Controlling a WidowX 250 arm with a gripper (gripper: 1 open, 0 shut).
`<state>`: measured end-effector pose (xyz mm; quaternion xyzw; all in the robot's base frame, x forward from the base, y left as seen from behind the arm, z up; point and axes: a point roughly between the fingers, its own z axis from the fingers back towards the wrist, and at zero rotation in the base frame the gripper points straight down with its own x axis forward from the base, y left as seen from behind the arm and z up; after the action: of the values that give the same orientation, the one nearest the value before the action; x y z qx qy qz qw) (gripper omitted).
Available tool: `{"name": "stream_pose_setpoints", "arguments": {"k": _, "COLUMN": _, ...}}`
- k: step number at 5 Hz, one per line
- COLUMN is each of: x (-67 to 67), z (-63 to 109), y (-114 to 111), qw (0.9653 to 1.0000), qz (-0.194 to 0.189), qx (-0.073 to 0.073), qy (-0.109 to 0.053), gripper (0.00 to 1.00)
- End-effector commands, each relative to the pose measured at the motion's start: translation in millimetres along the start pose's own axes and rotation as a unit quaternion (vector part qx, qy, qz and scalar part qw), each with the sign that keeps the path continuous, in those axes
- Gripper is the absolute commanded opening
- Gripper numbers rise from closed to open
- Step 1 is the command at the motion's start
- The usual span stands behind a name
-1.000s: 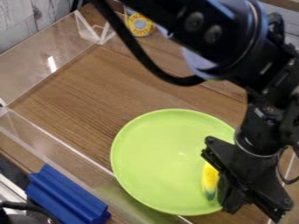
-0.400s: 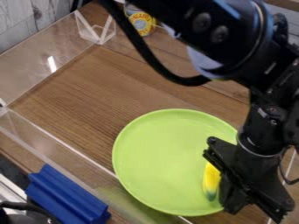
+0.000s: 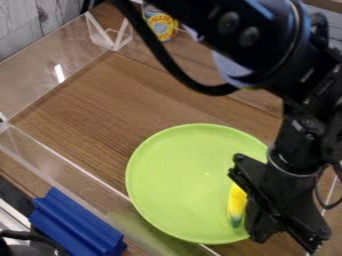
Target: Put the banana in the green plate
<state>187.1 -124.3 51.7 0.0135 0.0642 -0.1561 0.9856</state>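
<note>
the banana (image 3: 237, 203) is at the lower right of the frame, at the right part of the green plate (image 3: 181, 184), and the jaws (image 3: 250, 200) are right at it, on its right side as the picture shows it. so the coming move has almost no way to travel: the fruit lies just to the left of the black fingers, partly hidden behind them. its long axis runs roughly up and down the frame, and the jaws come in from the right, across that length rather than along it. there is one arm (image 3: 301, 140), reaching down from the top and right of the frame, so no choice of nearer hand arises.

the jaws look closed down, but whether they pinch the banana or only sit against it i cannot tell, since the near finger covers that spot. whether the fruit rests fully on the plate or is held just over it is also unclear. if it is gripped, the next move is likely a small lowering and a release, then a lift straight away from the rim.

the banana looks small, short and bright yellow, with a darker greenish lower end, standing out against the lime green around it.
</note>
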Motion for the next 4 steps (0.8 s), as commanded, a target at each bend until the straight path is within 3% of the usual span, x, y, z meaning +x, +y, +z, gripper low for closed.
{"name": "stream_pose_setpoints", "arguments": {"k": 1, "x": 7.0, "z": 19.0, "y": 1.8, "qw": 0.9995, "qz": 0.0, "qx": -0.005, "qy": -0.032, "gripper": 0.0}}
{"name": "stream_pose_setpoints", "arguments": {"k": 4, "x": 4.1, "z": 16.8, "y": 5.3, "qw": 0.9997, "qz": -0.005, "qx": -0.003, "qy": -0.026, "gripper": 0.0}}
